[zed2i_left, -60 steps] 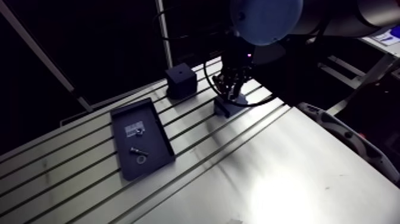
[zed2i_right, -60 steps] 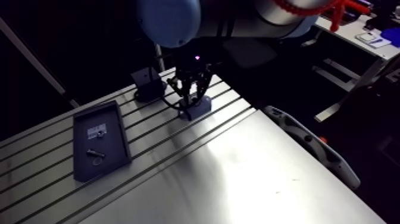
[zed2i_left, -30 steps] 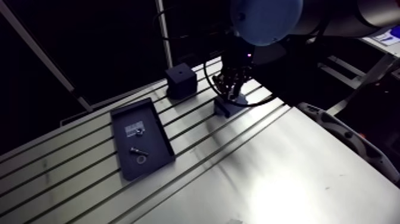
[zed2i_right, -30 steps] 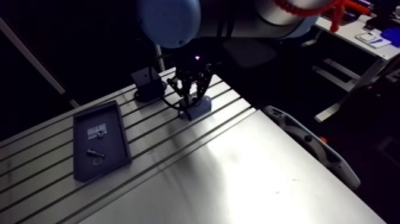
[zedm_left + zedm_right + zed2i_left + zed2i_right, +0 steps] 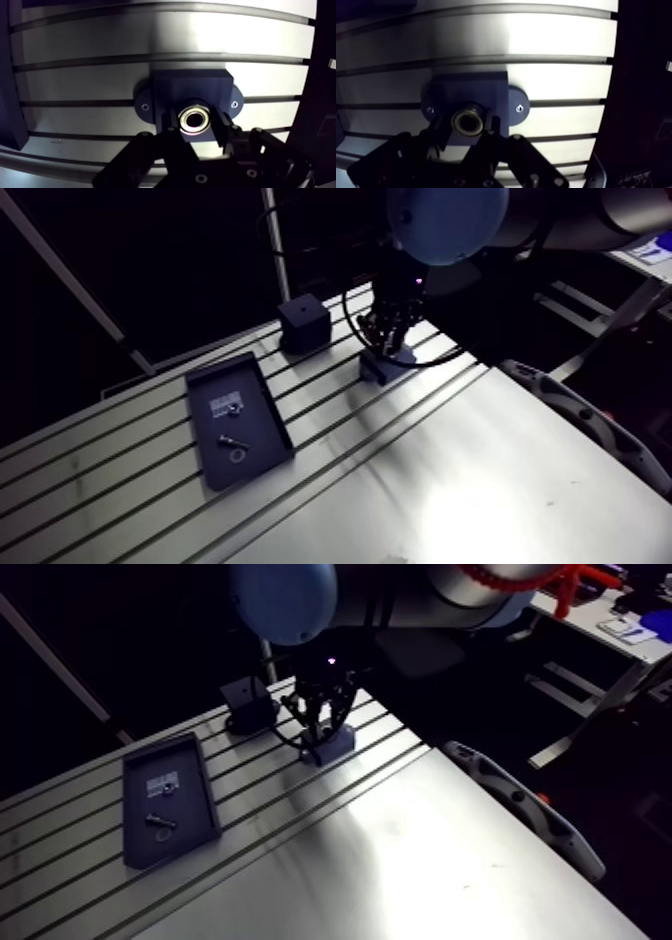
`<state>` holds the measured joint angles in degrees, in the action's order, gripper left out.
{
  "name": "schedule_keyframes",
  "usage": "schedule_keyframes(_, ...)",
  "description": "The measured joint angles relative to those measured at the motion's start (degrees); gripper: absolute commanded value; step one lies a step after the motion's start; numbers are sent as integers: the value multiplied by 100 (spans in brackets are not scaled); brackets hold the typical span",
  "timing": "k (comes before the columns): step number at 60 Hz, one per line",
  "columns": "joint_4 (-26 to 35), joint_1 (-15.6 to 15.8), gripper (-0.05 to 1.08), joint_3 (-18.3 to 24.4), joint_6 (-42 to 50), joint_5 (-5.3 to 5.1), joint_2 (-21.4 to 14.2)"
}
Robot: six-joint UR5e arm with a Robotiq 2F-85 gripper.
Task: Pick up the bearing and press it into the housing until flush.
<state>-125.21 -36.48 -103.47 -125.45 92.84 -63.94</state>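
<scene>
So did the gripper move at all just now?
No. The gripper still holds the bearing over the housing, as near the black block as earlier.

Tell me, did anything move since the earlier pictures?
Nothing visibly changed. The gripper is in the same spot over the housing, with the bearing at the housing right under it, as before. The tray and the black cube on the table stayed put.
</scene>
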Motion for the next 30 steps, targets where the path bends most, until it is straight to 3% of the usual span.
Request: schedule_keyframes(30, -5, -8, 63, -11, -4, -4, 0)
